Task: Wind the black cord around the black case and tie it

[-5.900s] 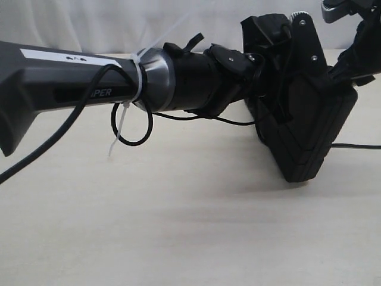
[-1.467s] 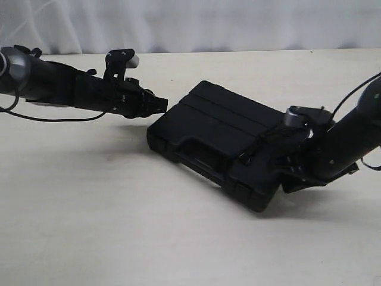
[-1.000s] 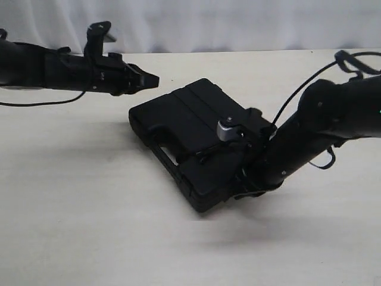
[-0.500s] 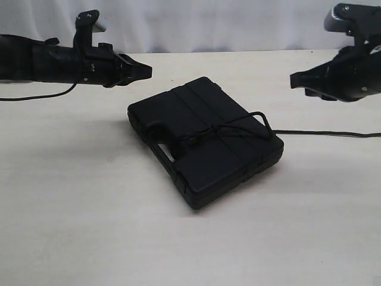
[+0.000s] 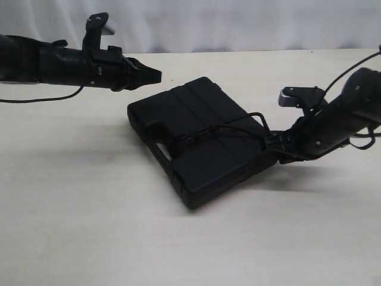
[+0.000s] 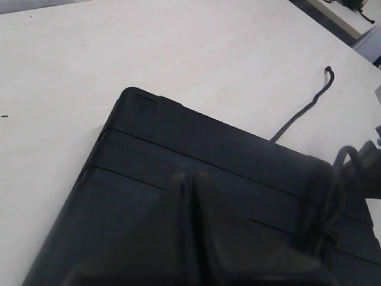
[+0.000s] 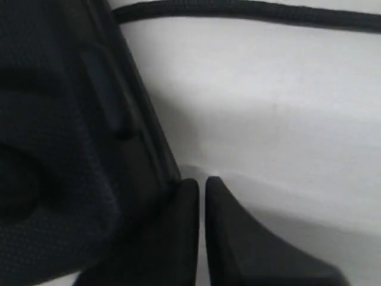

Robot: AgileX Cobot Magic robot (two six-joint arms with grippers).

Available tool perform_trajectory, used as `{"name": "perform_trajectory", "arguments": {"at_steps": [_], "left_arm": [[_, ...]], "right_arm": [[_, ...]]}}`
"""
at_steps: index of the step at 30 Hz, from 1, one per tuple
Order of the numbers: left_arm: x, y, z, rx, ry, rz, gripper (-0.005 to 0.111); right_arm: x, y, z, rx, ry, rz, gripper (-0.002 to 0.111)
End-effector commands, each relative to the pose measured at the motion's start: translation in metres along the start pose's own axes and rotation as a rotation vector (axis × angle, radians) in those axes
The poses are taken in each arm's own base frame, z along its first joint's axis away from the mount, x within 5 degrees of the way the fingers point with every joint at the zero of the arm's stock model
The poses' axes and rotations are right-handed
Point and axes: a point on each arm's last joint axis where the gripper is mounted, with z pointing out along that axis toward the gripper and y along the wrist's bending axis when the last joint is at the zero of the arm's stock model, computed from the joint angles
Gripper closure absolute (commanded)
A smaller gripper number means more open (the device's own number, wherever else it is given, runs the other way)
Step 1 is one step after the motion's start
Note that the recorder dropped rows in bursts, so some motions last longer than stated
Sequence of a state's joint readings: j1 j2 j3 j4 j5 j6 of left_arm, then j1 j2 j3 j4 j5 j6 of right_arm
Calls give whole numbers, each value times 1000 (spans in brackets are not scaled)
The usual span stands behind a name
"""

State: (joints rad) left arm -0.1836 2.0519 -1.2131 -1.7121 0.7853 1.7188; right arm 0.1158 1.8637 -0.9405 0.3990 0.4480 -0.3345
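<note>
Descent has put the right gripper (image 5: 269, 142) beside the black case (image 5: 196, 116).

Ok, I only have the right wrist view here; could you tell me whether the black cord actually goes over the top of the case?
Observer: Yes, the black cord crosses the lid of the black case, with a knot near the handle.
Operator: Thank you. And where is the left gripper?
Observer: The left gripper is shut and empty, hovering beyond the case's far left corner.
Operator: Where does the cord's free end finish?
Observer: It lies on the table beyond the case, ending in a small hook.
</note>
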Motion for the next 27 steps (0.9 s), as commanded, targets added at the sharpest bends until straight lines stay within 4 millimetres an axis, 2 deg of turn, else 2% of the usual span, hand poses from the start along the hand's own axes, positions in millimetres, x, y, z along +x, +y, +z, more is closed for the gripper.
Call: {"name": "perform_trajectory", "arguments": {"at_steps": [1, 7, 12, 19, 23, 27], "left_arm": [[4, -1, -1, -12, 51, -4, 107], [10, 2, -1, -44, 113, -45, 107], [11, 2, -2, -44, 133, -45, 107], [12, 3, -2, -60, 144, -53, 107], [15, 11, -3, -152, 169, -74, 107], [16, 28, -18, -428, 148, -57, 107]], "right_arm": [[6, 29, 5, -36, 32, -126, 104], [14, 58, 4, -77, 66, -306, 104], [10, 61, -11, -77, 18, -343, 104], [-11, 45, -41, -20, -188, -236, 104], [-19, 29, -39, 15, -250, -146, 104], [-21, 22, -23, 33, -256, -89, 104]]}}
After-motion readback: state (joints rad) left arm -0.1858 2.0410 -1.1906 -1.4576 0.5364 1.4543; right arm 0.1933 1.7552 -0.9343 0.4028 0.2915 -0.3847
